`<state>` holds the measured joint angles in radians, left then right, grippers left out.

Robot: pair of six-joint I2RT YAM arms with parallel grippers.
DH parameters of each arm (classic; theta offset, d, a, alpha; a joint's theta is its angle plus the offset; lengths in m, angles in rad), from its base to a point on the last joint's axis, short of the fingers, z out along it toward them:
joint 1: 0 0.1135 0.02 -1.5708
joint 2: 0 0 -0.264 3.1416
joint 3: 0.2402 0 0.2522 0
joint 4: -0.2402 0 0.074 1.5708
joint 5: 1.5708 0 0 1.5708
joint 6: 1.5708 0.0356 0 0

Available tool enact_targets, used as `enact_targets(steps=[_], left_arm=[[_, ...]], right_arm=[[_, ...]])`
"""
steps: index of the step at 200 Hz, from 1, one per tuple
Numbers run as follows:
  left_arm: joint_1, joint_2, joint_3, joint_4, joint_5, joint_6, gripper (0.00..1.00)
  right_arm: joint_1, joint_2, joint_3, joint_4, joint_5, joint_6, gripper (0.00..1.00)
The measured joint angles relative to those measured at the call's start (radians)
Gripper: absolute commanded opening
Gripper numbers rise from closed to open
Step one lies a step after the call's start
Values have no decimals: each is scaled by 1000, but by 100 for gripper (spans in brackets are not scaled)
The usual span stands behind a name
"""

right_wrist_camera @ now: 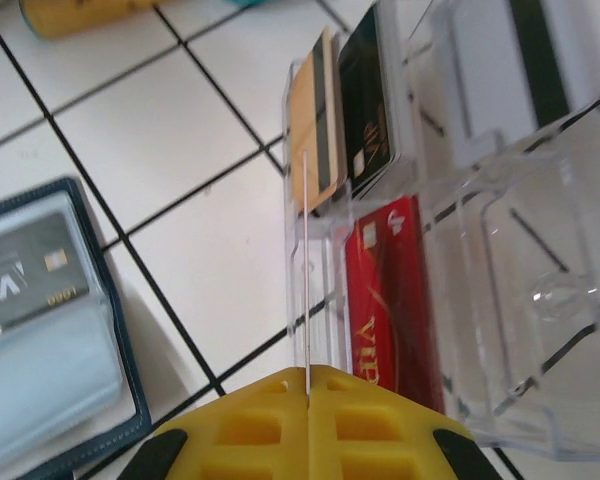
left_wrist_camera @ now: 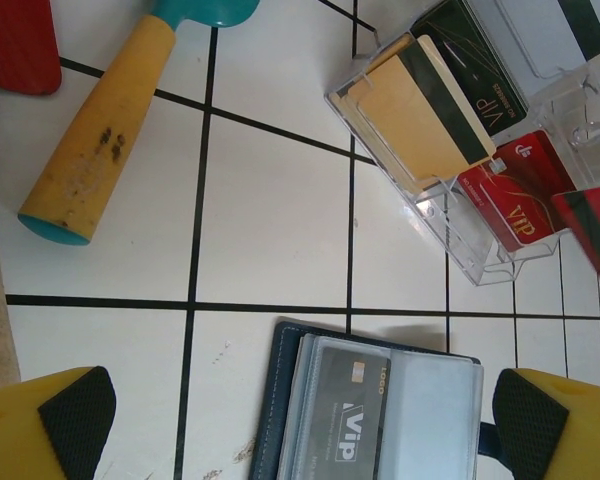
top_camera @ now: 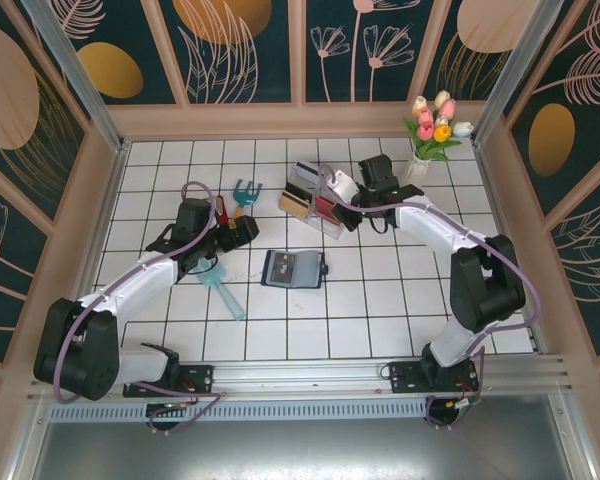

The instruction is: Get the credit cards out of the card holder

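Observation:
The navy card holder (top_camera: 293, 269) lies open on the tiles, with a dark grey VIP card (left_wrist_camera: 345, 420) in its clear sleeve. My left gripper (left_wrist_camera: 300, 440) hovers to the left of it, open, its black pads (left_wrist_camera: 75, 415) wide apart and nothing between them. My right gripper (right_wrist_camera: 308, 375) is shut on a thin credit card (right_wrist_camera: 307, 260) seen edge-on, held in the air above the right end of the clear box (right_wrist_camera: 500, 300). In the box stand a tan card (right_wrist_camera: 315, 120), a black card (right_wrist_camera: 365, 100) and a red VIP card (right_wrist_camera: 385, 290). In the top view the right gripper (top_camera: 338, 190) is over the box (top_camera: 315, 205).
A yellow-handled teal tool (left_wrist_camera: 100, 130) and a red object (left_wrist_camera: 15, 40) lie left of the box. A teal shovel (top_camera: 225, 295) lies near the left arm. A vase of tulips (top_camera: 432, 130) stands at the back right. Walls enclose the tiled table.

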<state>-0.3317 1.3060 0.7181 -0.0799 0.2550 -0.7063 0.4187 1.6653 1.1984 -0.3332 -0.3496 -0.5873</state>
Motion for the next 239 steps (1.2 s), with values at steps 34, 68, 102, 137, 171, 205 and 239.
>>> enact_targets(steps=[34,68,102,137,171,205,239], left_arm=[[0,0,0,-8,-1,11,99],[0,0,0,-26,0,25,98],[0,0,0,-35,10,26,98],[0,0,0,-37,24,26,98],[0,0,0,-37,33,27,98],[0,2,0,-36,35,27,99],[0,17,0,-36,50,27,99]], right_arm=[[0,8,9,-5,12,-31,0],[0,26,26,1,13,-36,0],[0,84,61,5,35,-40,0],[0,126,76,14,63,-43,0],[-1,151,94,11,71,-43,0],[-2,155,104,12,89,-43,0],[-4,156,104,12,90,-48,0]])
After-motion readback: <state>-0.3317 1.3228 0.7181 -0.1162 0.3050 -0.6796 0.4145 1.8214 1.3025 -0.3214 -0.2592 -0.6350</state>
